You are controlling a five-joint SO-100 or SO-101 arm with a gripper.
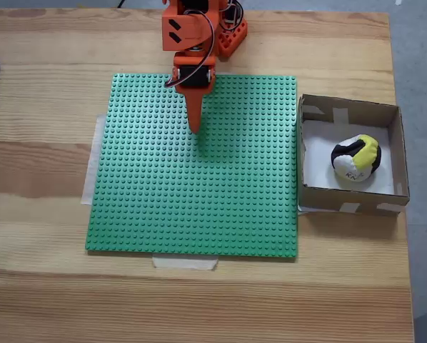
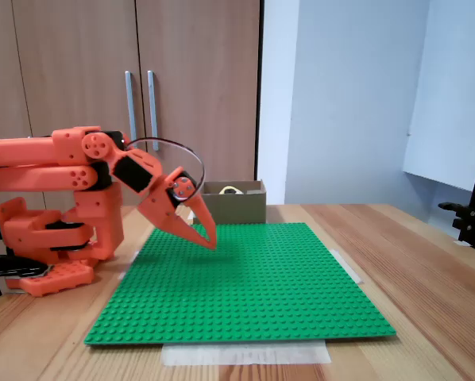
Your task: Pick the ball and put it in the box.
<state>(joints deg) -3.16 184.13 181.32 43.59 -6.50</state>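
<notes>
The ball (image 1: 356, 158) already lies inside the box (image 1: 350, 198), resting on its white bottom toward the right wall as the top-down fixed view shows it, so I judge the placing done and the step in hand to be getting my arm clear and parked. In the side-on fixed view only the ball's pale top (image 2: 229, 190) peeps over the box's brown wall (image 2: 237, 208), well beyond the arm. My gripper (image 1: 196, 128) hangs above the green studded baseplate (image 1: 199, 207), near its upper edge in the top-down view and well apart from the box; in the side-on view (image 2: 209, 241) its tips point down at the plate without touching it. The fingers look drawn together to a single point and I see nothing between them, so I take it as closed and empty. To finish well I would fold the arm back slowly toward its orange base (image 2: 51, 246), keeping the tips lifted off the studs so they don't snag, and make no sweep toward the box, which is light cardboard and could be nudged along the wooden table (image 1: 49, 300).
</notes>
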